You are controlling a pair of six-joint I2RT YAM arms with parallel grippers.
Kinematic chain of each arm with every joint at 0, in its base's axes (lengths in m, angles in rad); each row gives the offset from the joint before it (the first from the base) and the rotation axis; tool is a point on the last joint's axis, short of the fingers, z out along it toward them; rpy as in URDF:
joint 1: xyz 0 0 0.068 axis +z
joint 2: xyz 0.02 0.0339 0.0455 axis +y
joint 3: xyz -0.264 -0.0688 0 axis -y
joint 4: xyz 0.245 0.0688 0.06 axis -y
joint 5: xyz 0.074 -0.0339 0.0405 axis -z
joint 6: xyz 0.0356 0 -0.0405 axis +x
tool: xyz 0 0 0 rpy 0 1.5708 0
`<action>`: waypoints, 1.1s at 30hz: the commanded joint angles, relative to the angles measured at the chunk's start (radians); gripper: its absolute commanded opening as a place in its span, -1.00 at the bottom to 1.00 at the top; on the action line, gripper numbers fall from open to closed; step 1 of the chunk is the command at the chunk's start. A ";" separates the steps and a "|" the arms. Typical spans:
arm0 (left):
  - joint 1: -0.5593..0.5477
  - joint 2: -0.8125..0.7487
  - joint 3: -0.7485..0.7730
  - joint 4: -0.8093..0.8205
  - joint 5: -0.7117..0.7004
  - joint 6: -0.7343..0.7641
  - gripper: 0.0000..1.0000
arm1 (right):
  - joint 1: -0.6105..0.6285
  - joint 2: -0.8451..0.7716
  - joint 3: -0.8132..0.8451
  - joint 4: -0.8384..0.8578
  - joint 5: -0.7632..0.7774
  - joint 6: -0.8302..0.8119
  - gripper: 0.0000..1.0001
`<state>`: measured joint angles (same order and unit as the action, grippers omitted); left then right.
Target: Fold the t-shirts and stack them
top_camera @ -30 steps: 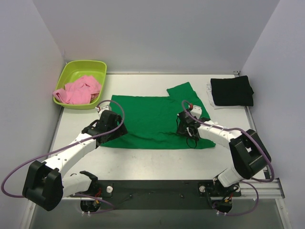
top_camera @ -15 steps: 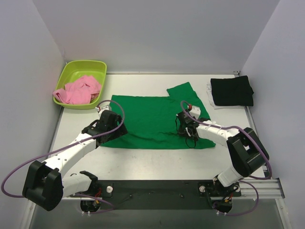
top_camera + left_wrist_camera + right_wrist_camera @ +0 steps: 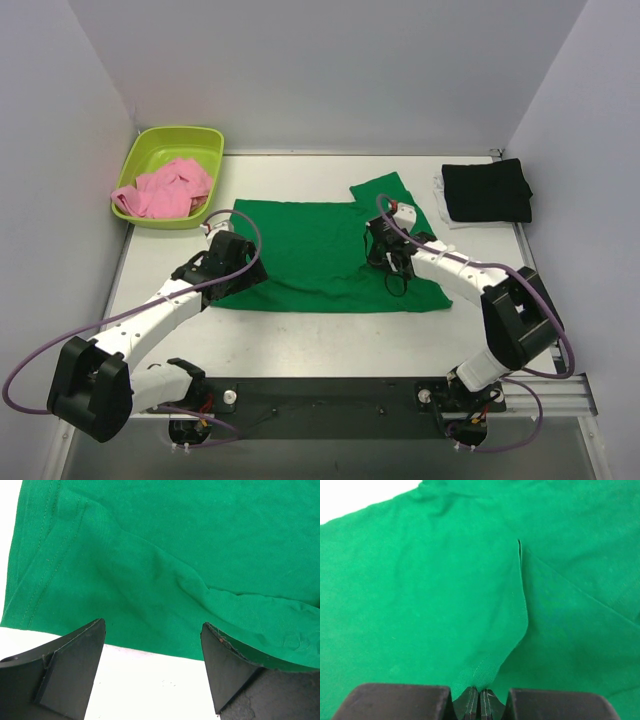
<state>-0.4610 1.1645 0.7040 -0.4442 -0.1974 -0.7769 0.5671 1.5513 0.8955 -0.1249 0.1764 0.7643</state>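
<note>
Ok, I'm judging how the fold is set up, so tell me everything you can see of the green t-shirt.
The green t-shirt is bright green, soft plain cloth with stitched hems. It lies spread mostly flat on the white table, lightly wrinkled, with one short sleeve pointing toward the far right. The right tool is shut on a raised pinch of a stitched edge. The open left tool straddles the shirt's edge by its near left corner.

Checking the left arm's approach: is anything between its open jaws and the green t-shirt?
Nothing visible. The left gripper holds its jaws open at the edge of the bright green cloth t-shirt, only bare white table beside it. The right gripper is shut on a fold of it.
</note>
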 commanded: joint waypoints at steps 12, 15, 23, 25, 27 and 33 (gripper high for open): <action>0.010 0.011 0.012 0.048 0.001 0.021 0.73 | 0.016 0.265 0.266 0.063 -0.061 -0.092 -0.33; 0.015 0.009 0.012 0.044 -0.003 0.027 0.73 | 0.017 0.247 0.250 0.116 -0.061 -0.111 0.42; 0.021 -0.017 0.015 0.032 -0.007 0.033 0.73 | 0.017 -0.012 0.102 0.169 0.104 -0.204 1.00; 0.022 -0.017 0.020 0.030 -0.005 0.034 0.73 | 0.016 -0.101 0.066 0.159 0.121 -0.220 1.00; 0.022 -0.019 0.023 0.033 -0.002 0.036 0.73 | 0.017 -0.179 0.011 0.136 0.123 -0.218 1.00; 0.027 0.049 0.060 0.048 0.024 0.045 0.83 | 0.016 -0.293 -0.151 0.076 0.164 -0.168 1.00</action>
<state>-0.4431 1.1755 0.7048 -0.4370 -0.1967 -0.7471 0.5777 1.2961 0.8467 0.0128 0.2726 0.5743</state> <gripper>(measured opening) 0.897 0.999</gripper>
